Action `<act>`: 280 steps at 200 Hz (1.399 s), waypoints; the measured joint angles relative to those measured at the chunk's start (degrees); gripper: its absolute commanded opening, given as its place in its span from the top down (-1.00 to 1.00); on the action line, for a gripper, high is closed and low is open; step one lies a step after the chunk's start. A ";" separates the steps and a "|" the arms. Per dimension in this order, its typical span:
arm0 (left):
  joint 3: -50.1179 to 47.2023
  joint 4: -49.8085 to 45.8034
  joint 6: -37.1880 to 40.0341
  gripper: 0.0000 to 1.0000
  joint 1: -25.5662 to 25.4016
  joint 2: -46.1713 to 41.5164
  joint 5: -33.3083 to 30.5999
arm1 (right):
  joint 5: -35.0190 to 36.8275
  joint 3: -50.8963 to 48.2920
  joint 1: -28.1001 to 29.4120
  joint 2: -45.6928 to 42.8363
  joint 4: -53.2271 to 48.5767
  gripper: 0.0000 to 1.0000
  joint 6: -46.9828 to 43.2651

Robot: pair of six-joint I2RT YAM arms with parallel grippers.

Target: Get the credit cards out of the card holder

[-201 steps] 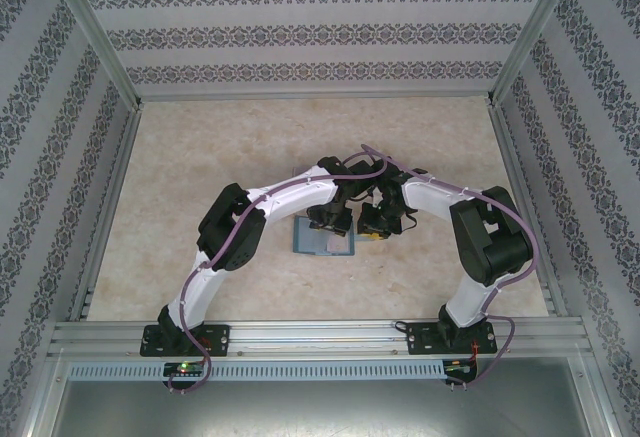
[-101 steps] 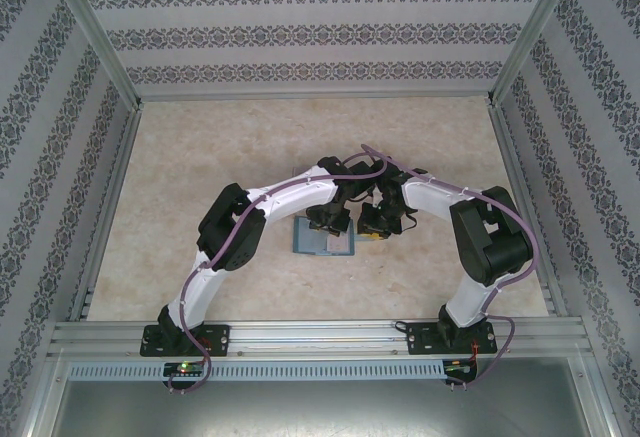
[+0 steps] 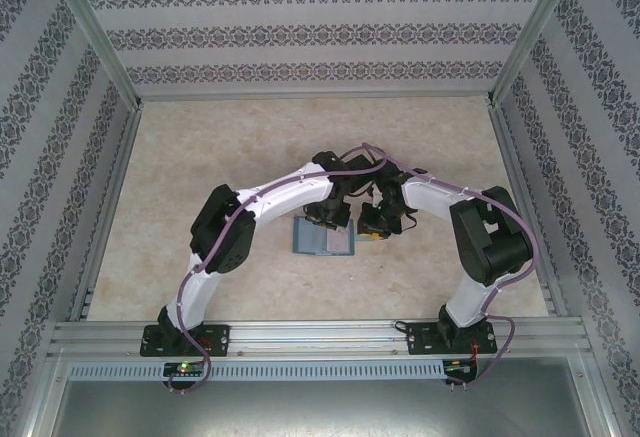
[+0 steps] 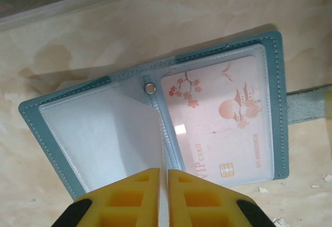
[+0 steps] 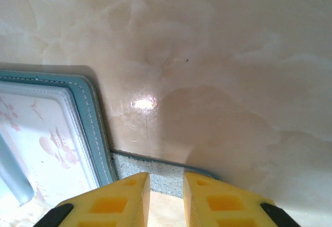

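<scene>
Marbled beige surface [image 3: 200, 157] carries the open card holder [image 4: 98, 133] at centre frame, a pink credit card [image 4: 223, 118] in its right sleeve. Left tool [image 4: 163, 174] pinches the holder's clear middle sleeve. Right tool [image 5: 166, 177], narrowly parted, sits over the strap tab [image 5: 155, 167]; I cannot tell whether it grips.

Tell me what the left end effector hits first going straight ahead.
The card holder: its clear sleeves at the centre fold lie directly ahead of the left end effector, possibly touching; depth is unclear.
</scene>
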 measured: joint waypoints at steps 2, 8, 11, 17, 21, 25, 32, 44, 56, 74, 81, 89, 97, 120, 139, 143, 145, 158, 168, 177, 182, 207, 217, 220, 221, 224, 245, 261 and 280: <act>0.00 0.02 -0.02 0.81 0.00 -0.07 0.02 | 0.00 0.00 0.00 0.00 0.00 0.50 0.00; 0.00 0.02 -0.02 0.82 0.00 -0.20 0.02 | 0.00 0.00 0.00 0.00 0.00 0.50 0.00; 0.00 0.02 -0.02 0.83 0.00 -0.31 0.02 | 0.00 0.00 0.00 0.00 0.00 0.50 0.00; 0.00 0.07 -0.02 0.83 0.00 -0.37 0.04 | 0.00 0.02 0.00 0.00 0.00 0.50 0.00; 0.00 0.11 -0.02 0.84 0.00 -0.42 0.04 | 0.00 0.02 0.00 0.00 0.00 0.50 0.00; -0.02 0.17 -0.02 0.84 0.00 -0.50 0.07 | 0.00 0.02 0.00 0.00 0.00 0.50 0.00; -0.04 0.26 -0.04 0.85 0.00 -0.59 0.09 | 0.00 0.02 0.00 0.00 0.00 0.50 0.00; -0.63 0.98 -0.15 0.87 0.02 -1.09 0.37 | 0.00 0.02 0.00 0.00 0.00 0.50 0.00; -1.77 1.95 -0.35 0.87 0.07 -1.97 0.76 | 0.00 0.02 0.00 0.00 -0.02 0.50 -0.02; -3.58 3.50 -0.90 0.89 0.09 -3.39 1.40 | 0.00 0.07 0.00 0.00 -0.07 0.50 -0.02; -4.11 3.96 -1.11 0.89 0.09 -3.85 1.62 | 0.02 0.07 0.00 0.00 -0.09 0.50 -0.02; -4.74 4.61 -1.40 0.89 0.26 -4.31 1.84 | 0.02 0.11 0.00 0.00 -0.17 0.50 -0.02; -5.38 5.22 -1.66 0.90 0.35 -4.74 2.01 | 0.04 0.11 0.00 0.00 -0.20 0.50 -0.02; -7.80 7.50 -2.60 0.90 0.61 -6.25 2.43 | 0.04 0.15 0.00 0.04 -0.22 0.50 -0.02; -9.62 8.90 -3.10 0.90 1.09 -7.34 3.08 | 0.04 0.15 0.00 0.04 -0.22 0.50 -0.02; -9.88 9.07 -3.17 0.90 1.18 -7.48 3.15 | 0.04 0.15 0.00 0.04 -0.24 0.50 -0.02; -10.05 9.27 -3.26 0.90 1.22 -7.56 3.23 | 0.04 0.15 0.00 0.04 -0.24 0.50 -0.02; -11.23 10.29 -3.52 0.90 1.64 -7.98 3.52 | 0.04 0.15 0.00 0.04 -0.26 0.50 -0.02; -12.61 11.21 -3.87 0.91 2.01 -8.46 3.72 | 0.04 0.22 0.02 0.04 -0.31 0.50 -0.02; -13.64 11.74 -4.17 0.91 2.36 -8.81 3.72 | 0.04 0.28 0.02 0.11 -0.44 0.50 -0.02; -14.32 12.09 -4.37 0.91 2.60 -9.01 3.69 | 0.04 0.31 0.02 0.13 -0.48 0.50 -0.02; -17.31 13.64 -4.87 0.91 3.61 -10.38 3.74 | 0.09 0.55 0.04 0.28 -0.81 0.50 -0.02; -18.60 14.16 -5.09 0.91 4.09 -11.21 3.74 | 0.17 0.66 0.04 0.35 -1.07 0.50 -0.02; -18.99 14.32 -5.14 0.91 4.22 -11.45 3.76 | 0.20 0.70 0.07 0.37 -1.09 0.50 -0.02; -19.15 14.38 -5.20 0.91 4.26 -11.56 3.76 | 0.20 0.70 0.04 0.37 -1.11 0.50 0.00; -19.47 14.56 -5.27 0.91 4.42 -11.80 3.78 | 0.20 0.76 0.07 0.39 -1.16 0.50 -0.02; -22.38 16.57 -5.92 0.91 5.55 -13.79 4.61 | 0.22 1.11 0.07 0.66 -1.53 0.50 0.00; -23.91 17.35 -6.21 0.91 6.45 -15.08 5.29 | 0.24 1.29 0.07 0.83 -1.73 0.50 -0.02; -24.50 18.40 -6.36 0.91 7.17 -15.87 6.10 | 0.28 1.40 0.33 0.92 -1.75 0.50 0.00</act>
